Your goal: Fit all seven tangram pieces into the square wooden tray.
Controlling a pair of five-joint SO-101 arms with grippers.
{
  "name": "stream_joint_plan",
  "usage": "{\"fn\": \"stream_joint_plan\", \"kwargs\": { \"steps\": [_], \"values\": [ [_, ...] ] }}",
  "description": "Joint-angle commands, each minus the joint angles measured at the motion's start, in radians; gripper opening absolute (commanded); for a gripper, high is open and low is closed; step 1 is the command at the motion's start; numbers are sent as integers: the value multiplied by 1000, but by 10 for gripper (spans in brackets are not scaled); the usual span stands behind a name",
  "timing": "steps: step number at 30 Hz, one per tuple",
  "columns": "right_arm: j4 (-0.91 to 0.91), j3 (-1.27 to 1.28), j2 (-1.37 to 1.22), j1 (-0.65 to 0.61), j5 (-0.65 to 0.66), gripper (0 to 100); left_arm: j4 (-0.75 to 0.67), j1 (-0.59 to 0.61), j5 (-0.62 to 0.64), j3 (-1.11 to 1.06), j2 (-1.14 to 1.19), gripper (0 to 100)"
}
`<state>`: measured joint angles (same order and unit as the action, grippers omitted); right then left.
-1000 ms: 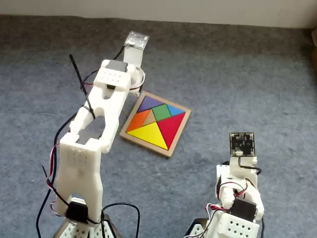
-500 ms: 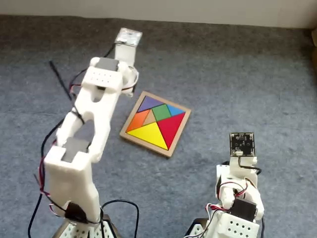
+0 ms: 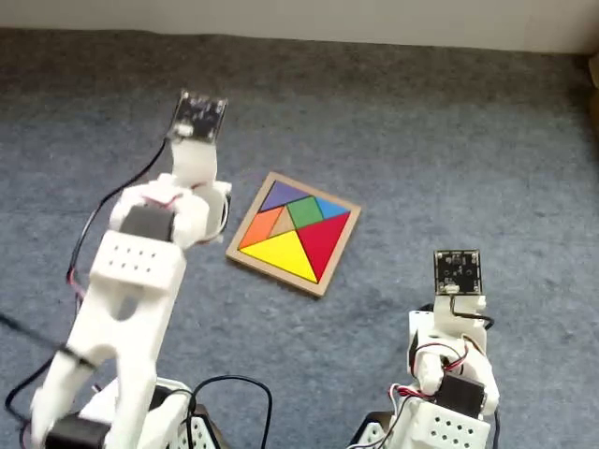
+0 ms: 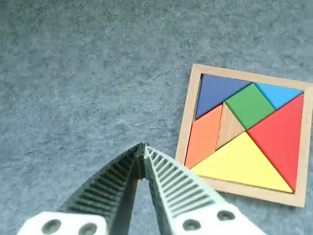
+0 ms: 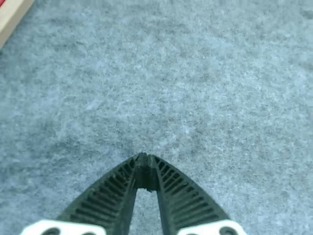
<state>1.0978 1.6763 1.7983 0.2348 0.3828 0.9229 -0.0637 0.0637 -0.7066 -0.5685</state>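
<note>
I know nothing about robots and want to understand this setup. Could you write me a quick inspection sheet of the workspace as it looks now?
Surface: grey carpet, flat and bare.
Job's things: square wooden tray lying flat; six coloured pieces fitted inside; a wood-coloured triangle among them may be the seventh piece or a bare gap, I cannot tell.
Clutter: nothing seen.
Hands: left hand shut and empty, over the carpet beside the tray; right hand shut and empty, over the carpet.
Cables: black cable looping by the left arm's base; red and white wires on the right arm.
Surroundings: pale wall along the far edge.
</note>
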Motion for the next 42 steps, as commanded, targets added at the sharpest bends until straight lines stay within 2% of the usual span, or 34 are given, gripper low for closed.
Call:
{"fn": "stream_joint_plan", "kwargs": {
  "steps": [1,6,13,18,23,26,32,35,42],
  "values": [
    [4,97,13,13,-2,9,-55,42,8,-166,-211,10],
    [2,96,15,13,-3,9,-110,87,8,-392,-449,11],
    [-4,93,15,5,-20,9,-109,87,8,-634,-783,11],
    [-65,91,15,-44,-227,5,-106,88,5,-820,-1029,11],
    [-166,97,15,-119,-255,5,-104,88,-135,-992,-1268,11],
    [-159,97,15,-145,-265,5,-44,88,-170,-986,-1259,11],
    [-134,97,5,-174,-399,5,106,88,-169,-990,-1222,9],
    [-58,97,5,-171,-362,5,178,88,-169,-990,-1222,7],
    [147,97,15,-165,-170,5,310,88,-169,-990,-1222,7]
  ]
}}
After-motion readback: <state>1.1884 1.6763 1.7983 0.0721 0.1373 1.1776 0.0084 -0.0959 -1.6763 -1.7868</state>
